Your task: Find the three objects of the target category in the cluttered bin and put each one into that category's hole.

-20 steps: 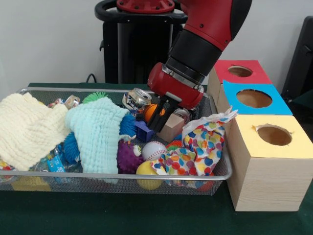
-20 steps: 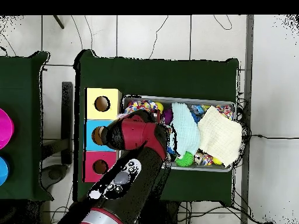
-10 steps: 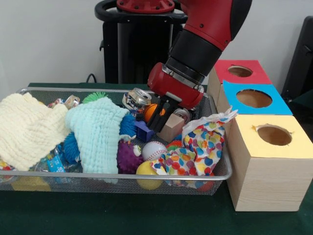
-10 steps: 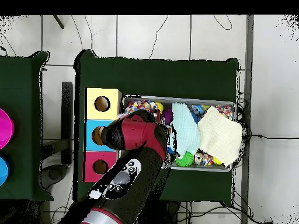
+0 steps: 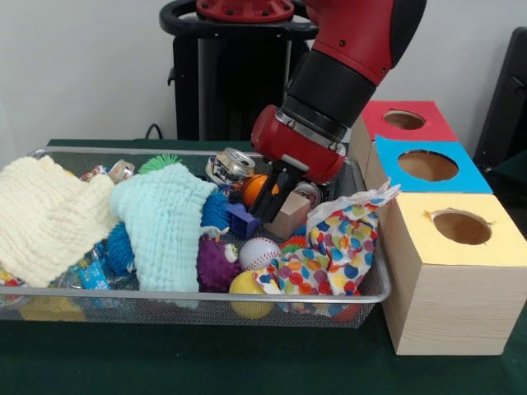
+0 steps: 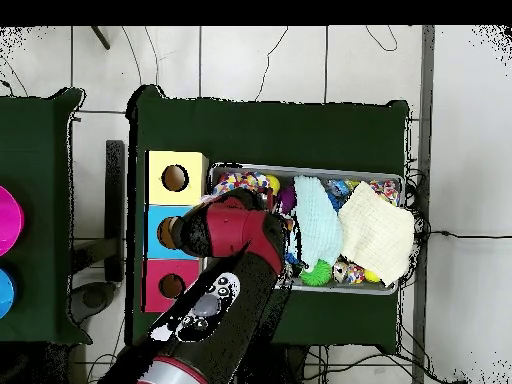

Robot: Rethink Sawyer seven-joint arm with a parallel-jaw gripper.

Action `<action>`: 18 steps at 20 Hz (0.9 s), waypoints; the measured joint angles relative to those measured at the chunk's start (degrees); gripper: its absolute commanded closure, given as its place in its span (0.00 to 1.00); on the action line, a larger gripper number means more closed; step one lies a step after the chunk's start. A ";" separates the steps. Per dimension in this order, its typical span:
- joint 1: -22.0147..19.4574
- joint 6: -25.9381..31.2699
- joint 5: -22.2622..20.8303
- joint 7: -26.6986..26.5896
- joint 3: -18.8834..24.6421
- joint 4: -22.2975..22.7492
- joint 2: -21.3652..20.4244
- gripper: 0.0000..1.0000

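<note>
- The jaws [image 5: 274, 200] reach down in the far right part of the wire bin [image 5: 375, 290], their dark fingers [image 5: 268, 196] set fairly close together, with the wooden block [image 5: 290, 216] just to their right and the orange ball [image 5: 256, 189] just behind.
- Whether they have closed on the block or only touch it, I cannot tell; the fingers overlap its upper left edge in the front view, and the overhead view hides them under the arm.
- Since a second ago the red wrist has hardly moved, and the block and everything around it lie as they did.
- My reading is that nothing has been lifted out yet, so the pick is either just beginning or the jaws have not caught hold.
- Just left of the fingers sits a blue block [image 5: 242, 220], and further left a silver can [image 5: 230, 166] lies against the far rim.
- Nearer the front lie a baseball [image 5: 259, 253], a purple spiky ball [image 5: 216, 264] and a dotted cloth [image 5: 336, 243].
- A mint cloth [image 5: 167, 220] and a cream cloth [image 5: 48, 216] cover the bin's left half.
- To the right of the bin stand the three hole boxes: yellow [image 5: 451, 269] nearest, blue [image 5: 428, 165], red [image 5: 403, 119] farthest.
</note>
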 measured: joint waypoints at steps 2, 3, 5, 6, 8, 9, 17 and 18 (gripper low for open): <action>0.06 0.00 0.08 0.00 0.01 0.00 0.00 1.00; 0.13 -0.01 0.09 0.00 0.00 -0.01 0.00 1.00; 0.22 -0.01 0.09 0.00 0.01 0.00 0.01 1.00; 0.35 -0.01 0.15 0.00 0.01 -0.01 0.00 1.00; 0.47 0.00 0.18 0.00 0.00 -0.01 0.00 1.00; 0.55 0.00 0.22 0.00 0.01 -0.01 0.01 1.00; 0.77 0.00 0.28 0.00 0.01 -0.01 0.00 1.00; 0.77 0.00 0.28 0.00 0.01 -0.01 -0.01 1.00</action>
